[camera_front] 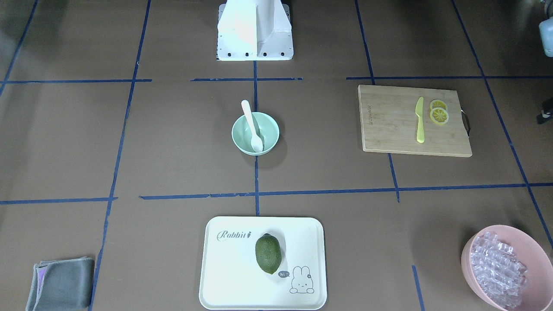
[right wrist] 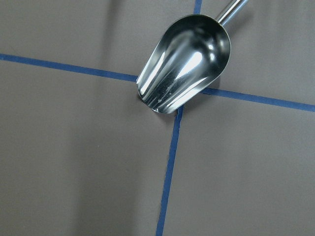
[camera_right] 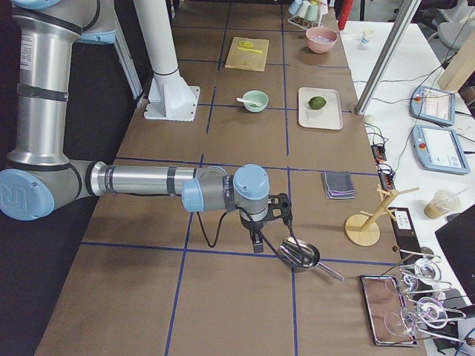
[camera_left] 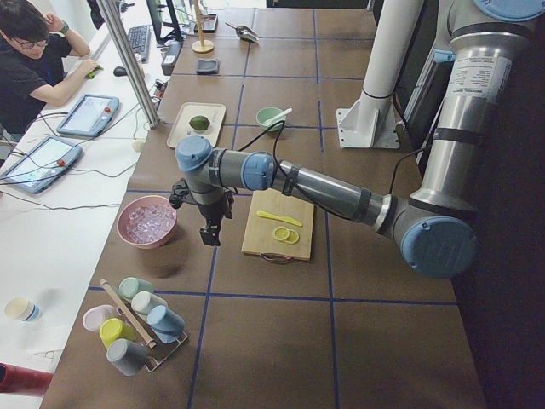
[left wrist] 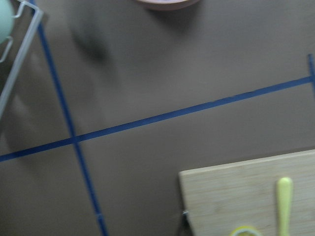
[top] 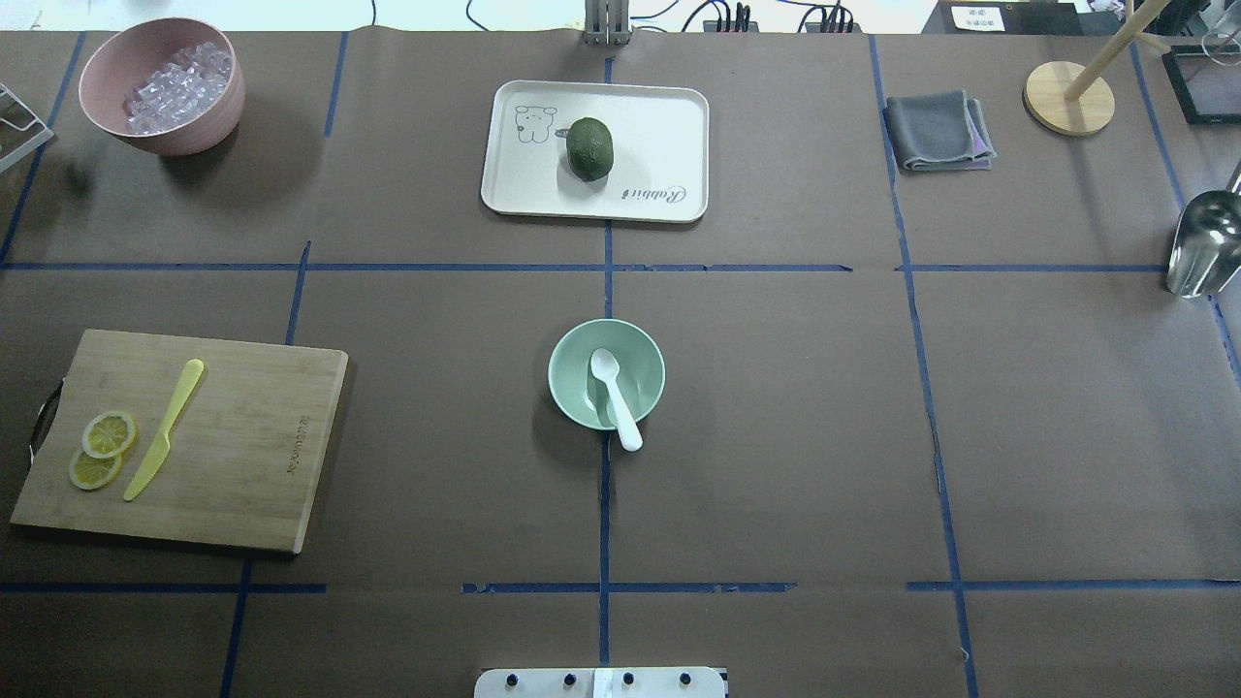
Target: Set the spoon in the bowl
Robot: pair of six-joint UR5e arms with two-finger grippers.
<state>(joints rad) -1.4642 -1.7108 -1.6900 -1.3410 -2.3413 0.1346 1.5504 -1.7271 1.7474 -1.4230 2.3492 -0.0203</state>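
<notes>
Gripper state first, from the camera at the robot's left end: the left gripper (camera_left: pixel 210 232) is hanging over bare brown table between the large pink plastic bowl (camera_left: pixel 147 223) of clear cubes and the rectangular bamboo cutting board (camera_left: pixel 294 204). I cannot tell from here whether its jaws are spread or pressed together. Far up the table, the small white plastic spoon (camera_left: pixel 281 116) is leaning out of the small round mint-green plastic bowl (camera_left: pixel 267 119).

From the right end, the right gripper (camera_right: pixel 257 243) is hovering near a shiny steel scoop (camera_right: pixel 300 256), and its jaws are equally unreadable.

Neither wrist view is showing any fingers. The left one is looking down on blue tape lines, the board's corner and the flat yellow plastic knife (left wrist: pixel 284 204); the right one is looking straight into the steel scoop.

In the front-facing view, the spoon is lying with its oval end down inside the bowl and its handle propped on the rim toward the robot's base. It is probably tilting that way because it is longer than the bowl is wide.

Overhead, the handle is poking past the near rim. The task is looking complete to me, with both arms hanging well apart from the bowl, so nothing is threatening to knock the spoon out.
</notes>
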